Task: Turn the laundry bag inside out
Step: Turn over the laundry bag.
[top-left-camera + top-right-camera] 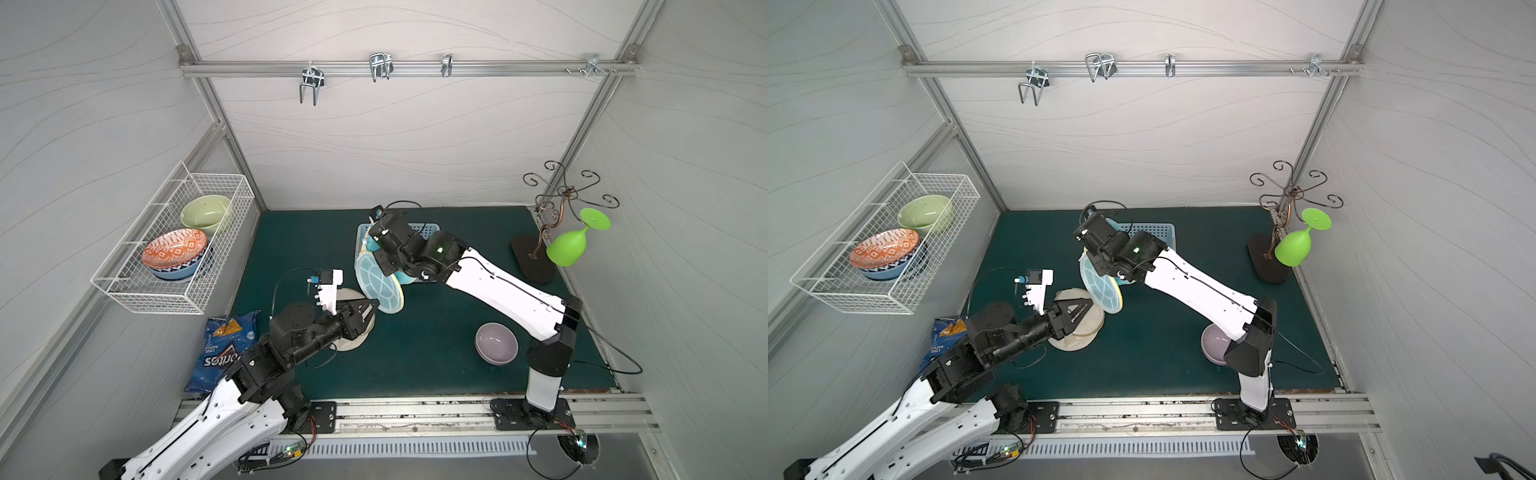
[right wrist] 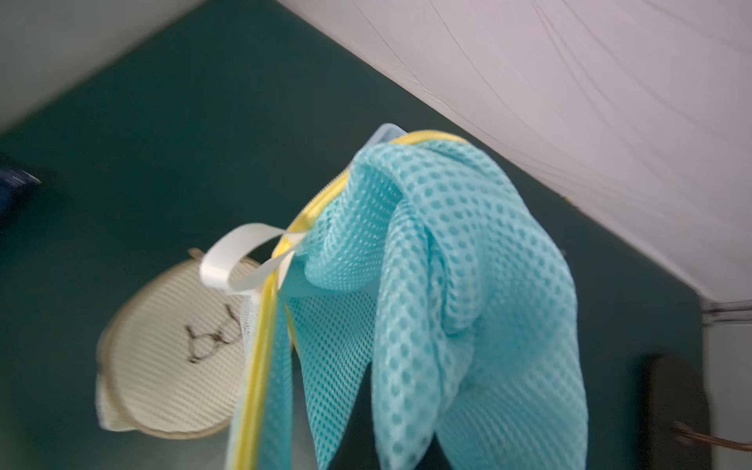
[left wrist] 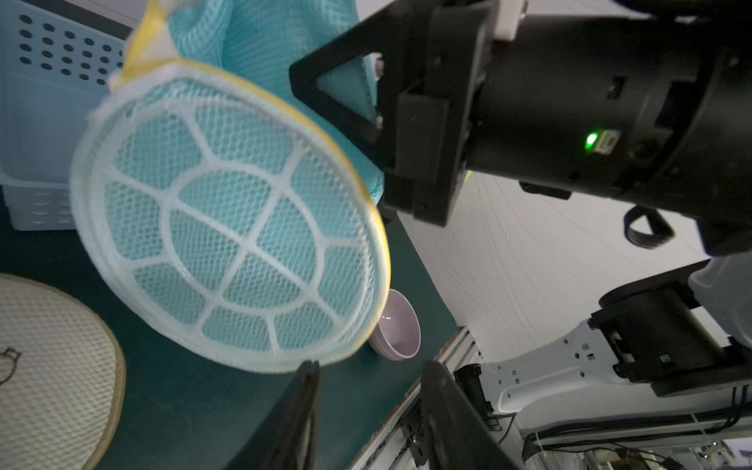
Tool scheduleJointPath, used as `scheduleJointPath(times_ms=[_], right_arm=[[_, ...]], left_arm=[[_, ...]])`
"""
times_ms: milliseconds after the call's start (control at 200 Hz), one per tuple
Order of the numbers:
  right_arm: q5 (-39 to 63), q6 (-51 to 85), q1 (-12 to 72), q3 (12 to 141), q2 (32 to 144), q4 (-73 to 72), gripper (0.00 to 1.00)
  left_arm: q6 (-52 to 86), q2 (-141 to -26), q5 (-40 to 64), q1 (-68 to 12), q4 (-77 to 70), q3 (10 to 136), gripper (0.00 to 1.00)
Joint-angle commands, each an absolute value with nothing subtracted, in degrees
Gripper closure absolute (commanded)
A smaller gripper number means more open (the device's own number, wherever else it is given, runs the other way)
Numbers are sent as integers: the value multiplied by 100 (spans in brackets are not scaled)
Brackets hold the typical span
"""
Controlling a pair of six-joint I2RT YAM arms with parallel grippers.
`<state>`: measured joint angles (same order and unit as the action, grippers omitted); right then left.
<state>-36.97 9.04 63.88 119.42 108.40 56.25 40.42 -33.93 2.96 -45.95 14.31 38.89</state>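
The laundry bag point(image 1: 380, 286) point(image 1: 1100, 286) is teal mesh with a round white-ribbed panel point(image 3: 228, 228) and a yellow zipper edge. It hangs above the green mat, and its loose fabric point(image 2: 447, 285) bunches over my right gripper. My right gripper point(image 1: 384, 264) point(image 1: 1096, 266) is shut on the bag's teal fabric near the top; the mesh hides its fingertips in the right wrist view. My left gripper point(image 1: 372, 307) point(image 3: 370, 366) stands open just below the round panel's lower rim. Nothing lies between its fingers.
A beige round mesh bag point(image 1: 353, 328) point(image 2: 171, 358) lies flat on the mat under my left gripper. A blue perforated basket point(image 1: 428, 228) stands behind the right wrist. A purple bowl point(image 1: 496, 343), a chip bag point(image 1: 224, 349), a wire basket point(image 1: 232, 183) holding bowls and a green glass point(image 1: 569, 245) surround the area.
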Motion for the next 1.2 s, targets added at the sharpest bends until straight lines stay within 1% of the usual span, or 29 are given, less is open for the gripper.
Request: scheduleJointPath(times_ms=[0,40,80,105,135,175,210,305,360,390,500,650,765,995,1086,1196], right_arm=[[-4461,555,6321,12183,10928,6746,100],[-4460,431,6350,11890,10744,6388,100],[-4744,142,6456,11813,10737,6214,100],[-4900,138,6476,12017,10856,6427,100],[-4835,366,6430,12383,11020,6810,100],[-4205,796,6280,12793,11133,7251,100],[-3693,1065,6189,12809,11045,7233,100],[-2646,1628,6031,11746,10270,6040,100],[-1984,2068,5811,11366,9962,5672,100],[-1788,2246,5745,11217,9844,5497,100],[-1706,2536,5817,11051,9697,5300,100],[-1319,2940,5831,10704,9390,4849,100],[-1184,3149,5897,10508,9238,4558,100],[-808,3565,5901,10008,8905,3888,100],[-732,3746,5906,9778,8724,3637,100],[-926,3721,5906,9561,8558,3433,100]], left_arm=[[3813,-3516,-51,-4680,684,4000,55],[3887,-3515,21,-4676,416,3866,54],[3933,-3548,102,-4692,227,3818,54],[3950,-3599,87,-4694,219,3843,54],[3960,-3657,42,-4708,232,3881,54],[3998,-3720,-6,-4725,181,3870,55],[4081,-3735,-105,-4737,104,3812,55],[4412,-3563,-404,-4747,-438,3377,53],[4500,-3470,-515,-4747,-649,3207,51],[4576,-3440,-585,-4754,-672,3150,51],[4721,-3435,-759,-4751,-785,2926,49],[4893,-3401,-960,-4737,-1108,2558,47],[4896,-3481,-906,-4737,-1382,2510,46],[4967,-3560,-974,-4729,-1339,2457,43],[5041,-3593,-916,-4721,-1423,2409,47],[5258,-3533,-731,-4720,-1487,2358,46]])
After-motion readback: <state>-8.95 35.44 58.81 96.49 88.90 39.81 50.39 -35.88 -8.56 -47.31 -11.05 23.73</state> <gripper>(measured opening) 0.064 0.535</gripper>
